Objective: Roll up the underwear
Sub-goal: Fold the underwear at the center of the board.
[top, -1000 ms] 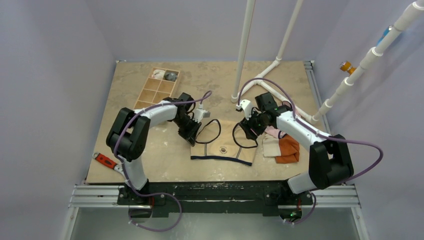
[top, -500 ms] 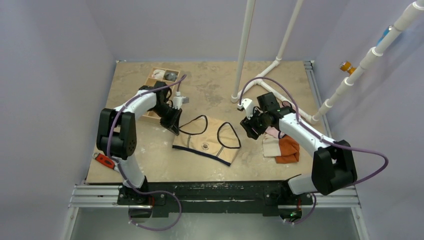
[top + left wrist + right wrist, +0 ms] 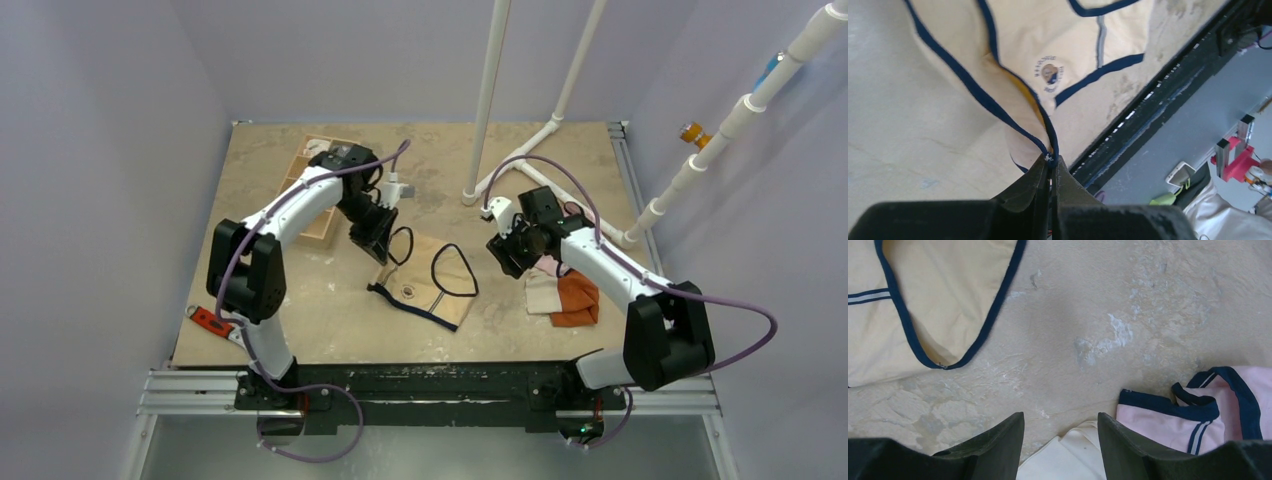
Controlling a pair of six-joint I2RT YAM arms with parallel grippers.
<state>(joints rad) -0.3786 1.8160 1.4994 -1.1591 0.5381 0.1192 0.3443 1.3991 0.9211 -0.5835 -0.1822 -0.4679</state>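
Tan-beige fabric with navy edging hangs from my left pincer [image 3: 1050, 165], whose fingers are pressed together on the trim at one corner of the underwear [image 3: 428, 288]. From that raised corner the garment spreads away onto the table [image 3: 300, 330]. Its long axis, the waistband, slants from my left pincer toward the near right, with the leg holes facing far right. My right pincer [image 3: 1060, 432] stands spread over bare table, gripping nothing. The underwear lies off to its left, the pink briefs [image 3: 1193, 415] just to its right, and a cream cloth [image 3: 1068, 457] shows between its fingers.
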